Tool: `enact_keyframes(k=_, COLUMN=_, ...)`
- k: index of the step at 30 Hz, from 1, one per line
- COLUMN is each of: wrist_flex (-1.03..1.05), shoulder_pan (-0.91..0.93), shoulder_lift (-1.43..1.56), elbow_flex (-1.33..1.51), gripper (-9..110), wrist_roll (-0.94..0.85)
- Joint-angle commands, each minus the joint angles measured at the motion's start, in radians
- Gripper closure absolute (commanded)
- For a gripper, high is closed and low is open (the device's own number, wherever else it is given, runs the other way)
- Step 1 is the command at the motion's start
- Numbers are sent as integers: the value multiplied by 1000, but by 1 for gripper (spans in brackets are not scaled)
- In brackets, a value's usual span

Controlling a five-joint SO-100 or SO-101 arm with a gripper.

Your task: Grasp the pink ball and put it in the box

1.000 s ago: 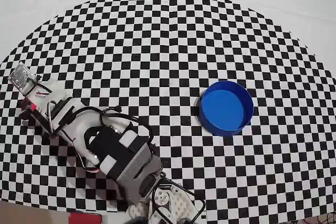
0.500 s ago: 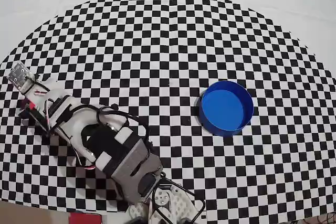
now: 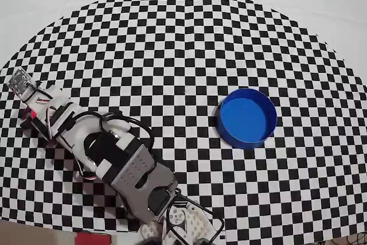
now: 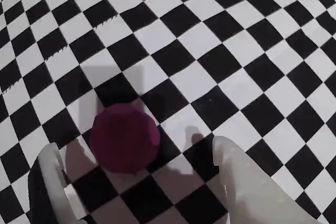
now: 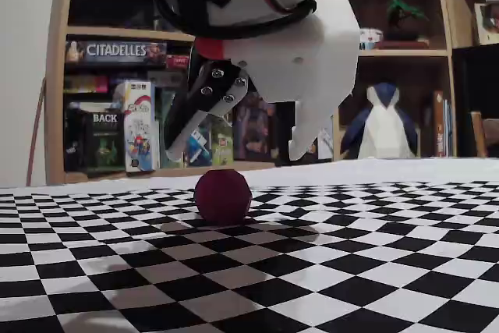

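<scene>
Nearest the wrist camera, two pale plastic fingertips of the gripper are framing the lower edge of the view, standing wide apart with nothing between their pads. The small matte magenta-pink ball is sitting on the black-and-white checkered cloth just ahead of the gap, nearer the left-hand finger in that view and not touching either one as far as can be told. In the fixed view the ball is resting on the cloth with the gripper hanging above and slightly behind it, one dark finger and one white finger splayed to either side, tips still clear of the surface. In the overhead view the white and grey arm is stretching across the lower left of the cloth, hiding the ball beneath it. The round bright blue shallow tub is lying well apart from the jaws, over on the right in that view, and showing an empty floor. Judgement on progress: approach is looking about finished, jaws lined up over the ball; the descent, the closing, the lift, the carry across to the tub and the release are all remaining.
</scene>
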Motion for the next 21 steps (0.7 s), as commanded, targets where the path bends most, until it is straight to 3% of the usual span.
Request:
enact_keyframes(k=1, wrist_flex=6, shoulder_pan=-11, shoulder_lift=0, elbow_flex=-40, gripper=67, wrist_roll=-9)
enact_keyframes(k=21, wrist_flex=6, shoulder_pan=-28, shoulder_lift=-43, elbow_flex=-78, gripper=67, wrist_roll=-9)
